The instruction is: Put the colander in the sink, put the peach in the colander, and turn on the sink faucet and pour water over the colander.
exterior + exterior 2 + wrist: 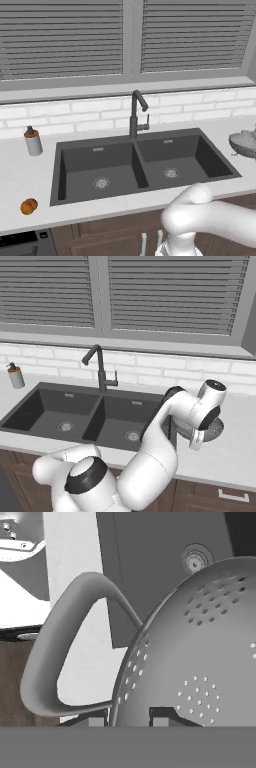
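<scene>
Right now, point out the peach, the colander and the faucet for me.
peach [29, 206], left base view, middle of the fruit.
colander [200, 662], hand view, perforated inner wall.
sink faucet [134, 117], left base view, upright stem.

A wide window [125, 40] with closed grey slatted blinds spans the top of the frame, a grey sill [125, 87] beneath it; below runs a white brick backsplash [65, 117]; the pale speckled countertop [25, 170] crosses the middle; dark brown wooden cabinet fronts [100, 240] sit along the bottom edge; lighting is even and soft.
</scene>
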{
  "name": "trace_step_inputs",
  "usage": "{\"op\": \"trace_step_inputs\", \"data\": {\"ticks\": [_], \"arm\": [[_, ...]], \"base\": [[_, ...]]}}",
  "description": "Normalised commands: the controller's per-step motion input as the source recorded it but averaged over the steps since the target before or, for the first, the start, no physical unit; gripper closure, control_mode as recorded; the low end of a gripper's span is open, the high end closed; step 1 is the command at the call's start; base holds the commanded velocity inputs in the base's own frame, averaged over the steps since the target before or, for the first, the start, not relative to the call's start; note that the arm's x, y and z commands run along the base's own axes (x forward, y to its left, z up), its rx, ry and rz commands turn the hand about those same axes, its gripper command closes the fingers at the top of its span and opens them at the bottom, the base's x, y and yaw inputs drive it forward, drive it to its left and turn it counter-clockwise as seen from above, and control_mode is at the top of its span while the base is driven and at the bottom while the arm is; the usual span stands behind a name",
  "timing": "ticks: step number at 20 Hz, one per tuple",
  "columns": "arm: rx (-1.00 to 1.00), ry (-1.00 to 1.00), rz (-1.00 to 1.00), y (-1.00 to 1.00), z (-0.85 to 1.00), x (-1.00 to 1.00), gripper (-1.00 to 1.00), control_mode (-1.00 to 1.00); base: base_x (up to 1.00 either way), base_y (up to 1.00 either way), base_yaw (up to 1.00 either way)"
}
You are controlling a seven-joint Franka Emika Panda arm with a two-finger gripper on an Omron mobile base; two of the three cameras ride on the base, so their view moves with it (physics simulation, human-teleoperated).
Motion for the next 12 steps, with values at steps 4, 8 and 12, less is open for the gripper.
{"op": "trace_step_inputs", "data": {"ticks": [4,8,12], "arm": [[0.0,0.03,0.56,0.6,0.45,-0.38,1.0,-1.0],[0.0,-0.03,0.5,0.5,0.55,-0.34,1.0,-1.0],[0.0,-0.01,0.45,0.51,0.53,-0.27,1.0,-1.0]], "base": [[0.0,0.0,0.0],[0.0,0.0,0.0],[0.0,0.0,0.0]]}}
